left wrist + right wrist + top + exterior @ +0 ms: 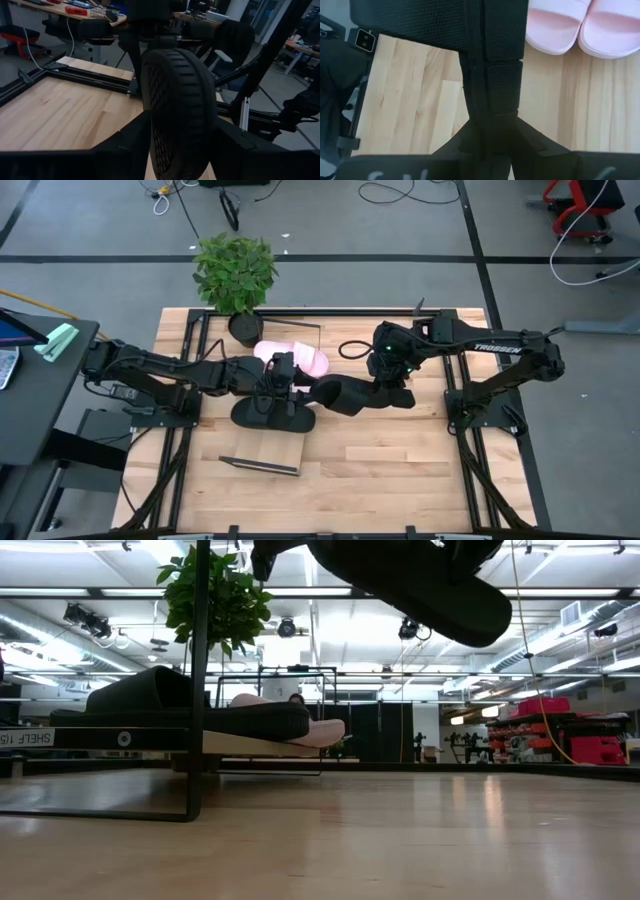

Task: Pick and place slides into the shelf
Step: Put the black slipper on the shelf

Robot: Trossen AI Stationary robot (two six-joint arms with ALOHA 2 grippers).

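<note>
Two pale pink slides point(291, 358) lie side by side on the shelf point(262, 452), which stands on the table's left half. One black slide point(268, 413) lies on the shelf in front of them. A second black slide point(343, 394) is in the air right of the shelf, between my two grippers. My right gripper point(372, 396) is shut on its right part. My left gripper point(302, 386) closes round its left end. In the low view the held slide point(420, 580) hangs high above the table. My left gripper has the held slide's near end point(156, 120) between its two fingers, one finger point(131, 142) on each side, coming level from the table's left. The slide stands on edge, its patterned sole point(165, 95) showing, clear of the table. My right gripper pinches a thin black edge of the slide point(490, 85) between its two fingers, coming from the table's right and slanting down. The slide reaches away from the fingers toward the shelf, lifted clear of the table.
A potted plant point(235, 275) stands at the shelf's far end. The shelf's thin dark frame point(198, 680) rises at the low view's left. Bare wooden tabletop point(400, 470) lies to the right and near side. Dark rails point(470, 430) line the table's edges.
</note>
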